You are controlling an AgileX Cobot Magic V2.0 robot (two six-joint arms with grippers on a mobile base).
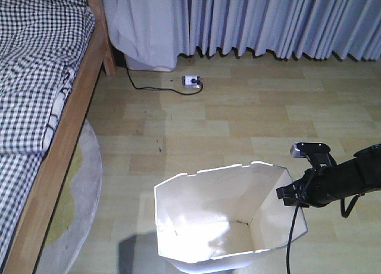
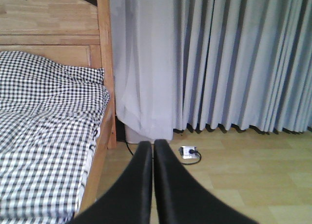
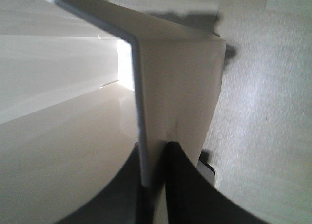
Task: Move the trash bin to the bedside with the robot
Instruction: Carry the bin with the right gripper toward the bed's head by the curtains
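Three camera views show a bedroom with a pale wooden floor (image 1: 238,119).

Front-facing view: a white trash bin (image 1: 202,202) with an angular rim is held above the floor at the bottom centre, its cream inside facing up. A black right arm (image 1: 351,178) reaches in from the right edge. The right gripper (image 1: 292,193) sits at the bin's right rim. A bed (image 1: 36,77) with black-and-white checked bedding and a light wooden frame runs down the left side. A round grey rug (image 1: 83,190) lies partly under it. The bin is near the bed but apart from it, with bare floor and rug between them. Grey curtains (image 1: 268,18) hang along the back. Below them a white power strip (image 1: 191,81) lies on the floor with a black cable (image 1: 152,86).

Left wrist view: the left gripper (image 2: 153,151) points into the room with its two black fingers pressed together and nothing between them. The bed's wooden headboard (image 2: 48,24) and checked bedding fill the left; the curtains and the power strip are beyond.

Right wrist view: the right gripper (image 3: 156,146) is clamped on the bin's wall, one finger inside and one outside, just below the rim.
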